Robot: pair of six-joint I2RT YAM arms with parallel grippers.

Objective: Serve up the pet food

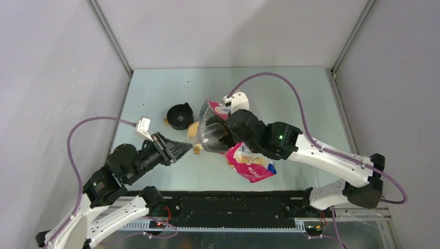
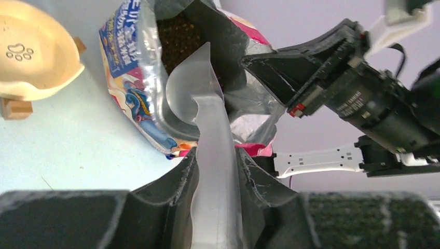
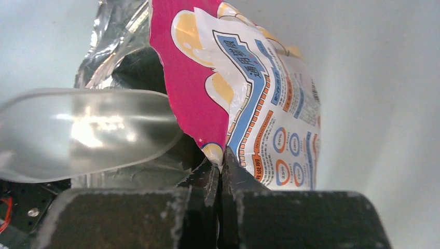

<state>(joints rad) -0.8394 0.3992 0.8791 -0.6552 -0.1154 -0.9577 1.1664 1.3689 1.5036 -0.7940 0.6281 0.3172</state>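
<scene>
Pet food [image 2: 179,36] sits deep inside the opened bag [image 2: 129,88], a dark heap of kibble just past the tip of the scoop [image 2: 194,93]. None of it lies in the bowl [image 2: 36,57] that I can see. The pale surface [image 1: 290,98] is wide and looks slick, so anything spilled would scatter across it. The bag sits near the middle of it. The right pincer [image 3: 222,176] is clamped tight on its pink lip and seems to hold the mouth open. If that thin foil slips out, I reckon the mouth folds over the scoop. The clear scoop reaches into the opening from the left, its handle squeezed between the fingers of the left pincer [image 2: 218,171]. That handle looks smooth, and a loaded scoop could twist in the hold and tip. The tan bowl stands just left of the bag on small wooden feet. It is close, yet the scoop must clear the crinkled rim first, and catching it would flick pellets out.
</scene>
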